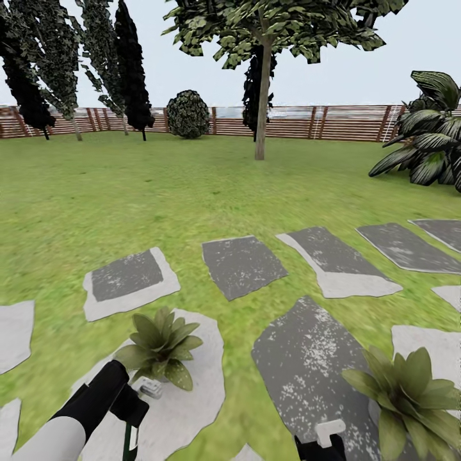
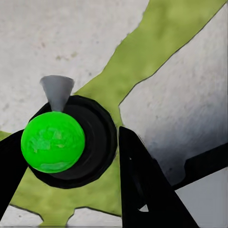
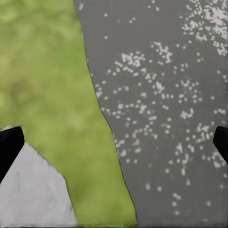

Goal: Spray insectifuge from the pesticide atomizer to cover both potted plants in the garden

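Left claw [image 2: 71, 156] is clamped round the spray bottle [image 2: 71, 142], seen end-on from the wrist cam: bright green round end, dark body, grey nozzle cone. From the head cam the bottle's pale trigger head [image 1: 151, 387] sits just beside the left potted plant [image 1: 160, 346] on a pale stone [image 1: 198, 384]. Right claw [image 3: 114, 147] hangs wide, fingertips well apart, over a dark speckled stone [image 3: 166, 118] & grass [image 3: 42, 71]. 2nd potted plant [image 1: 410, 397] is at right. Fence [image 1: 288, 121] & trees at back.
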You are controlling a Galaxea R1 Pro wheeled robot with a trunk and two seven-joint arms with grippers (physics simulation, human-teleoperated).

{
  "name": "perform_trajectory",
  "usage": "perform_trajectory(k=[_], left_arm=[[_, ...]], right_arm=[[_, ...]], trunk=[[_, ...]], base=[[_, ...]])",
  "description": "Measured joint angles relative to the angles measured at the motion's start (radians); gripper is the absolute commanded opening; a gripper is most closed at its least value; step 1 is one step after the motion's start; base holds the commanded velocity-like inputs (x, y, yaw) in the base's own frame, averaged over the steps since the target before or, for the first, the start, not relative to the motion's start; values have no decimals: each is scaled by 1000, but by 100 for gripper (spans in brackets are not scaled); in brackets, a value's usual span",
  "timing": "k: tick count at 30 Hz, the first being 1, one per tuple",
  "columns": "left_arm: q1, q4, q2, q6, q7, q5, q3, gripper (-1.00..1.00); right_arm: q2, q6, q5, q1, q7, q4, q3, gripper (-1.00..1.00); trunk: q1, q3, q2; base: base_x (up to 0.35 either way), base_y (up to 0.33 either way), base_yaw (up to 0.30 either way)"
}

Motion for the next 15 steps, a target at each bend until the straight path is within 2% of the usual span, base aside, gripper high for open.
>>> perform_trajectory(k=[4, 8, 11, 15], left_arm=[[0, 0, 0, 0, 0, 0, 0, -100], [0, -3, 1, 0, 0, -1, 0, -100], [0, -4, 7, 0, 0, -1, 5, -100], [0, -6, 9, 0, 10, -1, 6, -100]], right_arm=[[1, 0, 0, 0, 0, 0, 0, 100], [1, 0, 0, 0, 0, 0, 0, 100], [2, 0, 0, 0, 0, 0, 0, 100], [2, 0, 0, 0, 1, 0, 0, 100]], trunk=[[0, 0, 0], [0, 0, 0], [0, 0, 0], [-1, 0, 0]], base=[[-213, 228, 0], [-41, 292, 0], [41, 305, 0], [200, 287, 0]])
